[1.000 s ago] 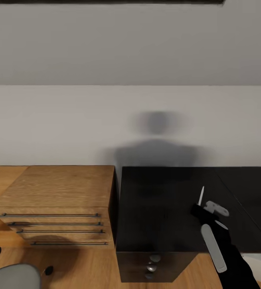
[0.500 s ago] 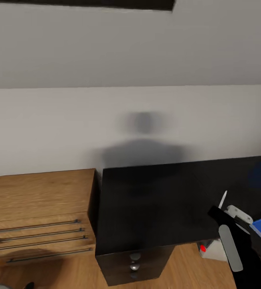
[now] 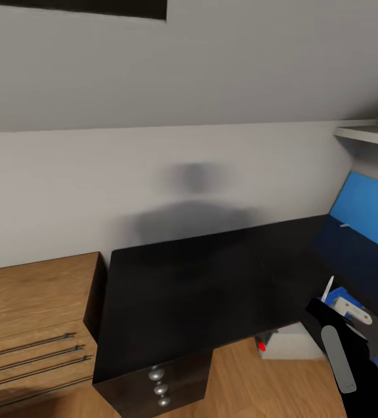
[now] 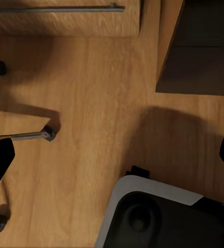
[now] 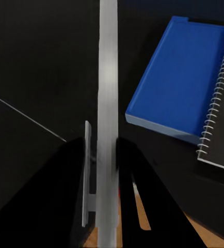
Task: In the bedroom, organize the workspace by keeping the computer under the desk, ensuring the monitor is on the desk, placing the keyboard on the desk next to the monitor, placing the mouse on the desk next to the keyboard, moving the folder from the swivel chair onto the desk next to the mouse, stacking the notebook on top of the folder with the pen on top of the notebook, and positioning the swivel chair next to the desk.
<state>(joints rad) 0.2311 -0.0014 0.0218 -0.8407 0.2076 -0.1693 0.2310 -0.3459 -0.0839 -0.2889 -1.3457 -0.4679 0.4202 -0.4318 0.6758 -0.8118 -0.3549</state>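
Now, right end effector (image 3: 331, 306): clamping the pen (image 3: 327, 288).
Left end effector (image 4: 112, 155): hanging with its fingers apart.
Risk: the pen may bump the notebook (image 5: 221, 116), at 4 o'clock on the table (image 3: 200, 278).

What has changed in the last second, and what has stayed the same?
The camera swung right: the wooden chest and desk slid left in the head view, while the computer and blue wall panel came into sight. The right end effector stays shut on its thin grey object.
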